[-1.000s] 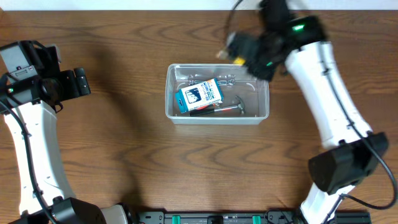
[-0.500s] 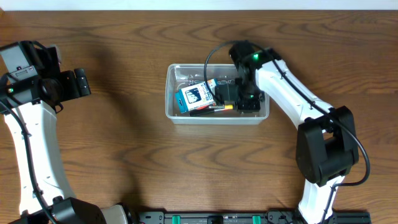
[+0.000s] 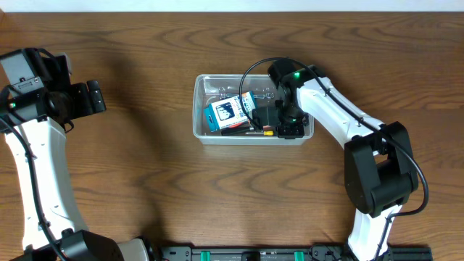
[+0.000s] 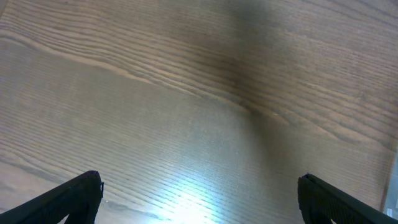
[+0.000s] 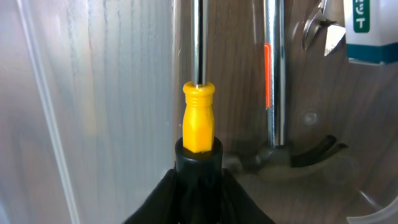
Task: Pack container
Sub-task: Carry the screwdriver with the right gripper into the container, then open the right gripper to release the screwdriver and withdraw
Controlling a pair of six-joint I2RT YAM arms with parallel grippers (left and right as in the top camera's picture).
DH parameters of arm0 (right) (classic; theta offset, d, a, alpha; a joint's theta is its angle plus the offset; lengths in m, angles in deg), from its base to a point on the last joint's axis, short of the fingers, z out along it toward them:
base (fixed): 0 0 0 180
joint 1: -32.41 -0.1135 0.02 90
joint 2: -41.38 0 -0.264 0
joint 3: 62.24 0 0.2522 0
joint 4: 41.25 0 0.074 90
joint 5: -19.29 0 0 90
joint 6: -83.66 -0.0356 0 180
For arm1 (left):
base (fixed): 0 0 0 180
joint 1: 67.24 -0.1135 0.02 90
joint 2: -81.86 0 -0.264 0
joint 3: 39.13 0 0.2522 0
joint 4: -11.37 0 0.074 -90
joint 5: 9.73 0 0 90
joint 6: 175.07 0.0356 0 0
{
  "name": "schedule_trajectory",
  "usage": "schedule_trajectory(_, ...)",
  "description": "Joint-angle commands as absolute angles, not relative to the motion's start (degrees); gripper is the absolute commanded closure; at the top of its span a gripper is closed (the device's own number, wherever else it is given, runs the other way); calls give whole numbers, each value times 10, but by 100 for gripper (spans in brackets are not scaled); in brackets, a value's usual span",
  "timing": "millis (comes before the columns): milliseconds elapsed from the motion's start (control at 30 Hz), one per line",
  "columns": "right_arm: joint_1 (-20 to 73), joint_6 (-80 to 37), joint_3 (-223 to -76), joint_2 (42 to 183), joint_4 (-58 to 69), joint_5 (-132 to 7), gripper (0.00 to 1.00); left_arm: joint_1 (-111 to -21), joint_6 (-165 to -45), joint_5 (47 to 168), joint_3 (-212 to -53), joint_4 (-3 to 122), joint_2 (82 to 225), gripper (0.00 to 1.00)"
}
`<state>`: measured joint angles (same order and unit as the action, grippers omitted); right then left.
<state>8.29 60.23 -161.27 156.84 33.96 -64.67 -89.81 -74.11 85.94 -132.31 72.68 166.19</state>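
The clear plastic container point(image 3: 199, 109) sits at the table's middle, holding a blue-and-white box point(image 3: 230, 110), a small hammer point(image 5: 273, 93) and other metal tools. My right gripper point(image 3: 279, 125) is down inside the container's right half, shut on a yellow-and-black screwdriver point(image 5: 199, 124) whose metal shaft points along the container's front wall point(image 5: 93, 106). My left gripper point(image 3: 93, 96) is open and empty, far left of the container, over bare table point(image 4: 199, 112).
A black rail point(image 3: 275, 254) runs along the table's front edge. The white wall edge point(image 3: 145, 6) borders the table at the back. Brown wood surrounds the container.
My right gripper came from behind the container's back right corner down into it with the screwdriver, then shifted slightly toward the front wall. The left arm has not moved.
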Motion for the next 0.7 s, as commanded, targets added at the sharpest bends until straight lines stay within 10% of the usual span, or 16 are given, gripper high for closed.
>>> schedule_trajectory(0, 83, 599, -1611, 1569, 333, -636, 73, -900, -733, 863, -1324, 728, 1661, 2)
schedule_trajectory(567, 84, 457, -1689, 1556, 304, -639, 47, -900, -733, 863, -1324, 728, 1661, 2)
schedule_trajectory(667, 92, 315, -1785, 1555, 304, -684, 27, -900, -733, 863, -1324, 728, 1661, 2)
